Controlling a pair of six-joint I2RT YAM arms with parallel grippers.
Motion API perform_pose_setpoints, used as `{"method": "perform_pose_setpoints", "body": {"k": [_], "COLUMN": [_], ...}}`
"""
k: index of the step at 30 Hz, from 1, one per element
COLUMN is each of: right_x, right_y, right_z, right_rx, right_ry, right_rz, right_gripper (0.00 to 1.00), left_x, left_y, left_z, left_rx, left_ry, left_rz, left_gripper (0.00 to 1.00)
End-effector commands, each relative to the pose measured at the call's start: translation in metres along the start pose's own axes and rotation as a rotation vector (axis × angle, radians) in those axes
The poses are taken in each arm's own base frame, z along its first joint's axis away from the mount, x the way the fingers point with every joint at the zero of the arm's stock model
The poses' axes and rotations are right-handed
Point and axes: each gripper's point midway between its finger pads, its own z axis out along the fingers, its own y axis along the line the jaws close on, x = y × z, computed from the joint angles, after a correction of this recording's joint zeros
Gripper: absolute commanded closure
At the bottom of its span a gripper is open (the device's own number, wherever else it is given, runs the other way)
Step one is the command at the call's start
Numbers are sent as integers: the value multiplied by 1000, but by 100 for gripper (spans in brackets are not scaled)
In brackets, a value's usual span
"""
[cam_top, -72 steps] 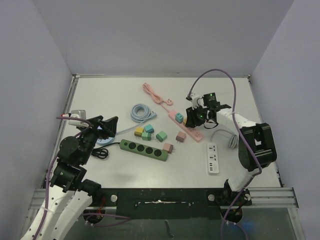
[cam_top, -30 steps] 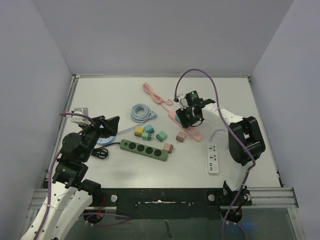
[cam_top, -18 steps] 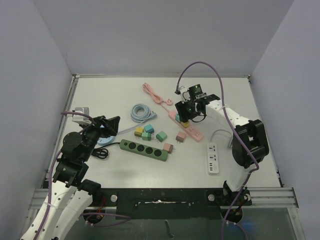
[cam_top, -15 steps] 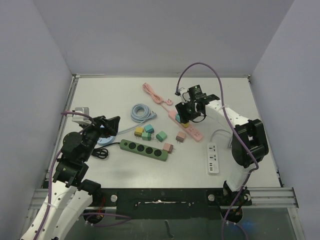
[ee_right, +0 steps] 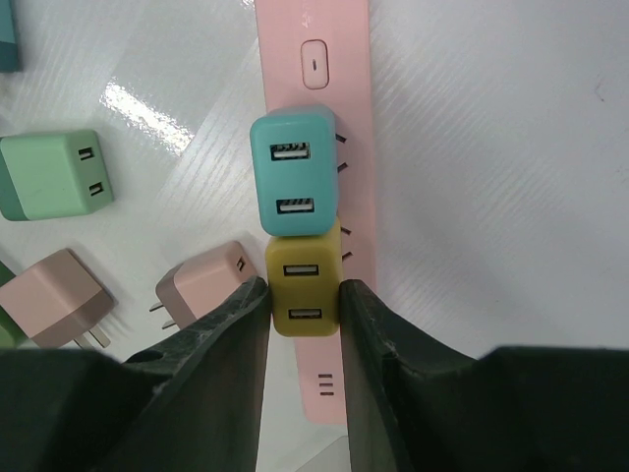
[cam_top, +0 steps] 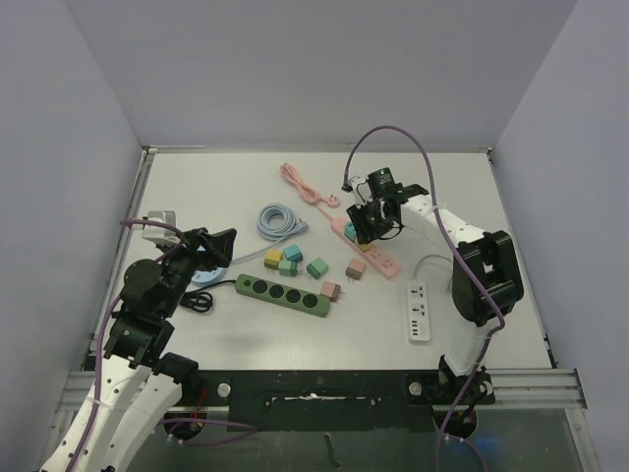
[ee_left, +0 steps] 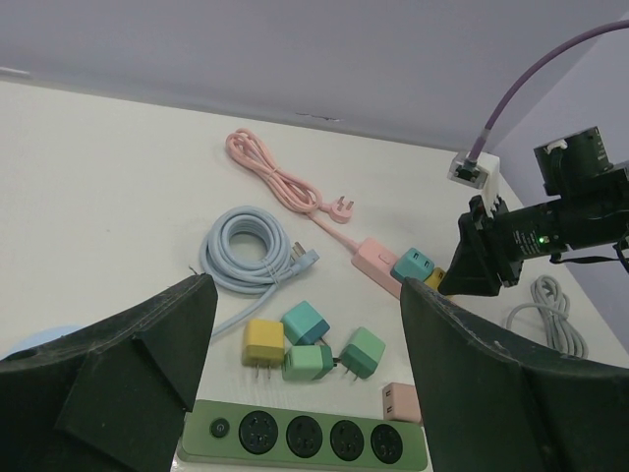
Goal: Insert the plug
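A pink power strip lies on the table, also in the top view. A teal plug and a yellow plug sit in it side by side. My right gripper is straight above the strip, its fingers pressed against both sides of the yellow plug. In the top view the right gripper partly hides that plug. My left gripper is wide open and empty, hovering near the green power strip at the left.
Loose yellow, teal, green and pink plugs lie between the strips. A blue coiled cable, a pink cable and a white power strip are also on the table.
My right gripper moved left along the pink strip, rose briefly, then settled around the yellow plug. The left arm barely moved.
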Motion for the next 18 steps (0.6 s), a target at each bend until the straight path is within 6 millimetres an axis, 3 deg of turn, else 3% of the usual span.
{"method": "perform_pose_setpoints", "body": {"k": [1,5,8,11,14,18], "right_x": [40,87,96,73,27,-27], "right_y": [-6,-8,2,6,4,7], "right_z": [37,67,74,63,30,-27], "right_rx": [43,28,-9,15,78,140], "right_ry": [153,301,307,227,80,-158], "right_rz": [-28,-9,13,30,76,161], "right_gripper": [100,100,100,100,96,53], "left_x": [-17,-17,-15,-14,-12,-1], "left_y": [-8,-9,-9,-11,-15,-24], "left_z": [1,2,3,5,9,17], "left_rx": [32,36,37,45,63,112], "left_ry": [-61,-56,-50,-42,-28,31], "left_rz": [-1,-3,-2,-3,-7,-28], "left_gripper": [26,26,26,26,26,25]}}
